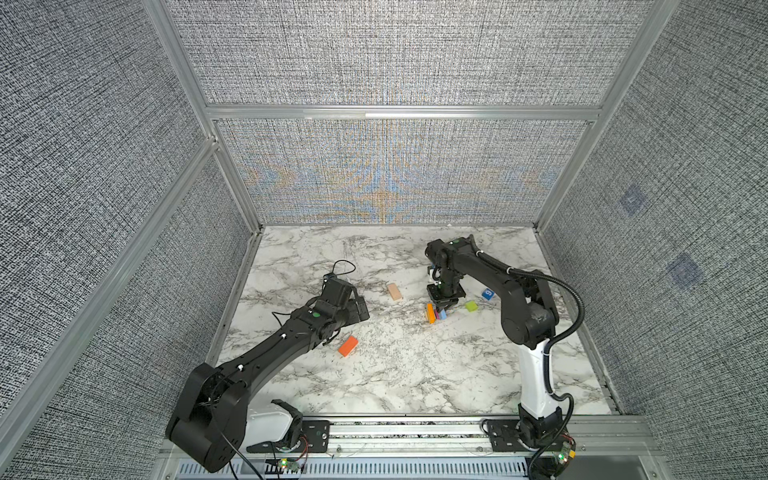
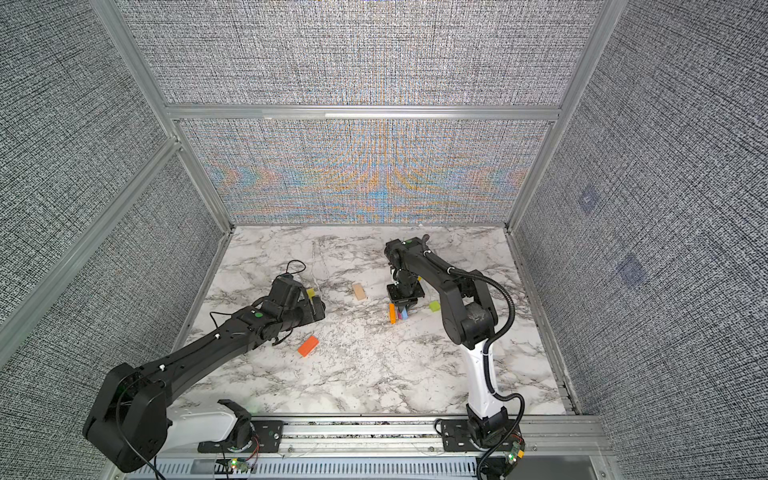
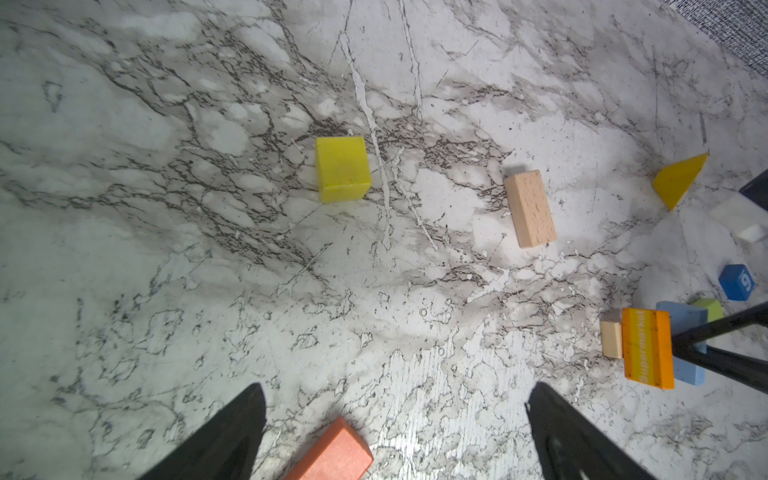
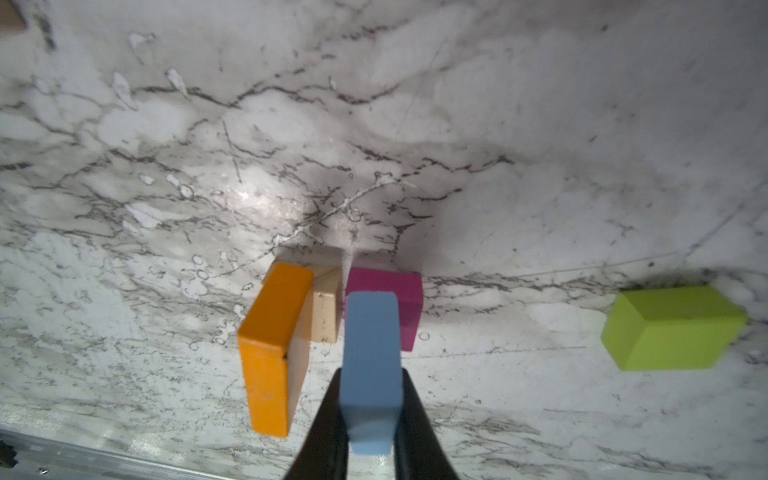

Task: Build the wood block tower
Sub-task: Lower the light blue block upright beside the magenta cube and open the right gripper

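While the right tool (image 4: pixel 370 374) clamps the blue block (image 4: pixel 370 328) by its broad faces, that block is held on edge against the magenta block (image 4: pixel 401 299), parallel to the orange block (image 4: pixel 272 345), with a bare cube (image 4: pixel 326 311) between. These are probably upright walls for the tower (image 1: pixel 435 312), right of centre on the worktop (image 1: pixel 415 374). The left tool (image 3: pixel 397 388) hangs wide open and empty near a red-orange bar (image 3: pixel 336 453), likely the next piece. The green block (image 4: pixel 665 328) lies apart.

Bright, even light in both top views; coloured moiré ripples across the woven grey back wall (image 1: pixel 386 183). The right wrist view shows glare on the marble-patterned tabletop (image 4: pixel 257 199), soft shadows, blurred edges.
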Motion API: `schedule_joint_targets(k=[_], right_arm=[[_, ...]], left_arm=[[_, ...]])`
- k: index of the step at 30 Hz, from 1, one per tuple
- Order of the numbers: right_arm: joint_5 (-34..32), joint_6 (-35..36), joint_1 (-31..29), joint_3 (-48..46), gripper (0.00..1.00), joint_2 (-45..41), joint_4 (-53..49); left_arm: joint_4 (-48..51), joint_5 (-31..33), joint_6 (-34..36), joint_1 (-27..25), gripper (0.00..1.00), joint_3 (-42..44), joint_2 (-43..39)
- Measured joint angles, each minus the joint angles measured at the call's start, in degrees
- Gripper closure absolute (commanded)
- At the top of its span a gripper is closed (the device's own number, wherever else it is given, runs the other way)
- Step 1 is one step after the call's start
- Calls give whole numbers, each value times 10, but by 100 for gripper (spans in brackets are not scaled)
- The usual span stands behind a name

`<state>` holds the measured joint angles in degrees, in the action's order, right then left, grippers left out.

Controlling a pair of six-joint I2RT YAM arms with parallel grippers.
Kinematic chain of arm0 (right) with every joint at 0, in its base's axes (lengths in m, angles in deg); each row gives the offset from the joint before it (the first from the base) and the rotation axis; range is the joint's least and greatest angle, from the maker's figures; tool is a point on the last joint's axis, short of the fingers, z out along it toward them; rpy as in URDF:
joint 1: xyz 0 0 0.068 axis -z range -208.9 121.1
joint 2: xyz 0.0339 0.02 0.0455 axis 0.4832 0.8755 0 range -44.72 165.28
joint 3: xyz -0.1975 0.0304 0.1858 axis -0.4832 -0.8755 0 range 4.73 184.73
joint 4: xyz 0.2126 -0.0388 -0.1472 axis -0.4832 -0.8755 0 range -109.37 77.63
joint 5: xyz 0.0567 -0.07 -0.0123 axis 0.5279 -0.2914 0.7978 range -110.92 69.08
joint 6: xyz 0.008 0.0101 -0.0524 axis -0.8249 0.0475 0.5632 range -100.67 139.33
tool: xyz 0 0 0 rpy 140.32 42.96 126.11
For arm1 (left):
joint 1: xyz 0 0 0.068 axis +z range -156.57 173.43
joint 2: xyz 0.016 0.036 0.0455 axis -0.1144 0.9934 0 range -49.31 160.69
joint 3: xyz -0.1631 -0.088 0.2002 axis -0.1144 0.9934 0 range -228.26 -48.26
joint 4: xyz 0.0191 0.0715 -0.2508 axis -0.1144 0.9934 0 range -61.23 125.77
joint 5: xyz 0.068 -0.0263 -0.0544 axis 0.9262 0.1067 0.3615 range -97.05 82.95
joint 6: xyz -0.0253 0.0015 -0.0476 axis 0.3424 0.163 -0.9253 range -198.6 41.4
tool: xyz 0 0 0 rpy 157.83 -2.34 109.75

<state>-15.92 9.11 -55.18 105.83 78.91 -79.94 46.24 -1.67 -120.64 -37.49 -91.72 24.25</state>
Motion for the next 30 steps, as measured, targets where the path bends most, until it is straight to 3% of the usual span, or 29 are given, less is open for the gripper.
schedule_joint_targets(k=[30], right_arm=[[-17,2,-3,22,74,17,-19]], left_arm=[[-11,-15,0,0,1,0,9]])
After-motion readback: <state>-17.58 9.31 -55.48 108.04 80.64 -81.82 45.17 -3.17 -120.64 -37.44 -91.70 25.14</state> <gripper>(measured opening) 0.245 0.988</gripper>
